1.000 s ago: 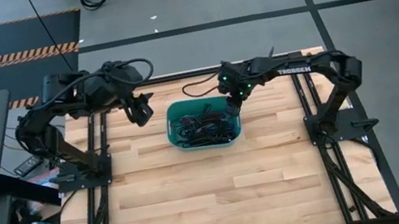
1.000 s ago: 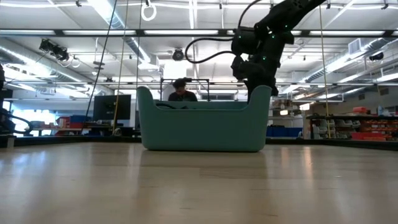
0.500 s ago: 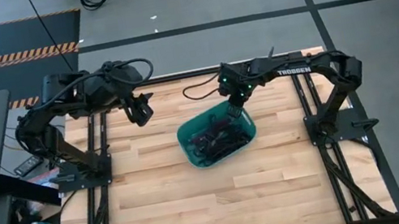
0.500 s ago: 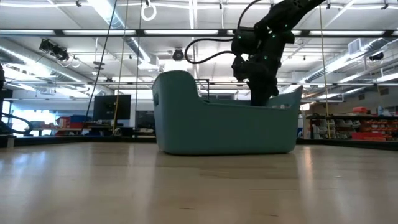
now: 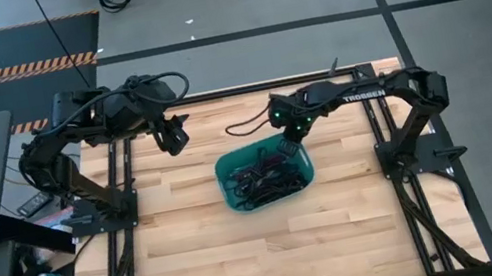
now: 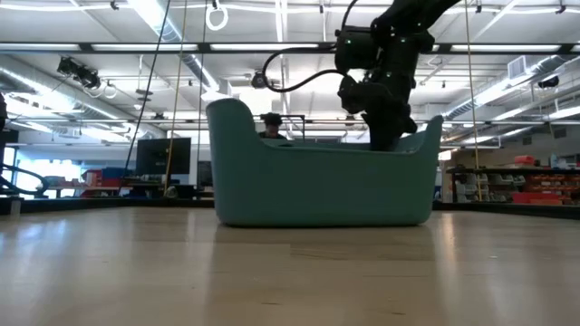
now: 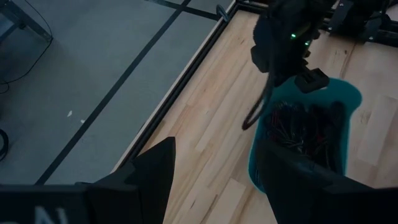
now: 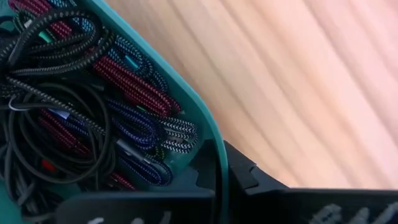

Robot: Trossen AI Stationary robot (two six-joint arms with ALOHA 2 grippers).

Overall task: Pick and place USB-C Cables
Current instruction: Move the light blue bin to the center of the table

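The teal bin (image 5: 231, 166) stands askew on the table, just beyond its middle, and shows wide in the low view (image 6: 322, 186). It holds a tangle of USB-C cables (image 5: 263, 178): black, blue, red and striped braided bundles (image 8: 93, 106). My right gripper (image 5: 285, 141) reaches down at the bin's far right corner and is shut on its wall. My left gripper (image 5: 175, 135) hangs open above the table's far left part, apart from the bin, and its wrist view looks down on the bin (image 7: 348, 96). My right gripper pinches the bin's wall at the rim (image 8: 217, 163) near the far right corner. One finger (image 8: 200, 167) is inside the bin and the other (image 8: 244, 173) is outside. It comes from above, pointing down (image 6: 385, 136). The bin's bottom rests on the table.
Bare wooden tabletop (image 5: 275, 244) lies open in front of the bin and on both sides. Black frame rails (image 5: 128, 220) run along the left and right edges. A person (image 6: 270, 122) shows beyond the table, behind the bin.
My right gripper has moved toward the table's near edge, keeping its hold. The bin has slid with it along the table and has turned from square with the table to askew. My left arm has kept still.
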